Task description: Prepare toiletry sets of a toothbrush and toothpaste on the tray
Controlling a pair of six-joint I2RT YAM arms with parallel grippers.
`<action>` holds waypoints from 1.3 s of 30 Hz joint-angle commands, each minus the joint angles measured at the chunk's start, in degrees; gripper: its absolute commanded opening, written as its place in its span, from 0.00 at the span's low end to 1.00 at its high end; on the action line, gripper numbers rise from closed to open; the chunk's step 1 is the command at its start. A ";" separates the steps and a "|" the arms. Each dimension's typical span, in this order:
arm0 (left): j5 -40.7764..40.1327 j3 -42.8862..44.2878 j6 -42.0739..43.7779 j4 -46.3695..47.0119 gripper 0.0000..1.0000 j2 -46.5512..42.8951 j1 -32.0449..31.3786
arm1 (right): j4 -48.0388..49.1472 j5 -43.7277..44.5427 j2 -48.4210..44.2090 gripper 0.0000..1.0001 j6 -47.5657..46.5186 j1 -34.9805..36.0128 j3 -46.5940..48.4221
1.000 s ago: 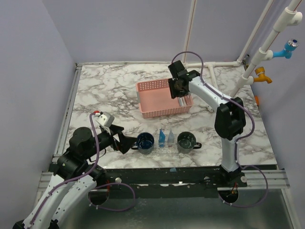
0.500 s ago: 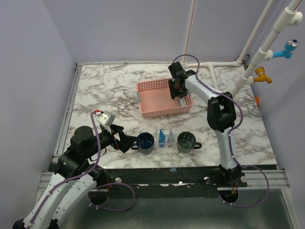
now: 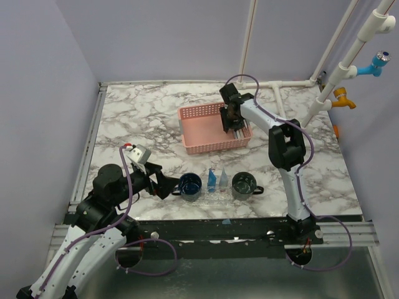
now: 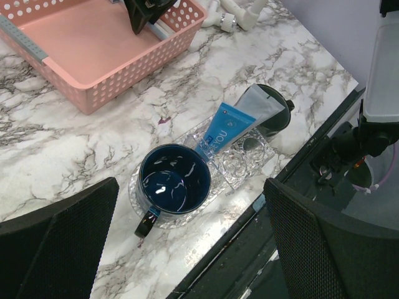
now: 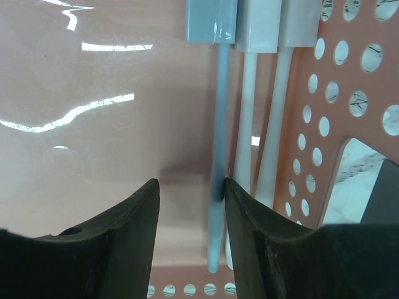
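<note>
A: The right hand (image 5: 192,212), why so narrow a gap?
B: Probably to straddle only the light-blue toothbrush (image 5: 219,112), lying mid-frame in the pink basket (image 5: 93,124), hard against the white toothbrushes (image 5: 248,124). Nothing gripped yet.

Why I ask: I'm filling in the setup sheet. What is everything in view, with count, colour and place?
table: one, grey-veined white marble, under everything.
basket: one, pink, back middle of the table.
toothbrushes: three, one light-blue, two white, side by side along the basket's wall.
tray: one, clear, near edge of the table.
mugs: two, navy and dark green, at the tray's ends.
tubes: two, blue and paler blue, between the mugs.
taps: two, blue and orange, on white pipes, right rear.
left gripper: black, open, beside the navy mug.
right gripper: black, open, inside the basket by the light-blue toothbrush.
</note>
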 commanded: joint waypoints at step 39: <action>-1.18 -0.42 0.82 0.62 0.99 0.34 -0.07 | 11.41 -7.68 -11.86 0.00 0.70 -0.38 -9.96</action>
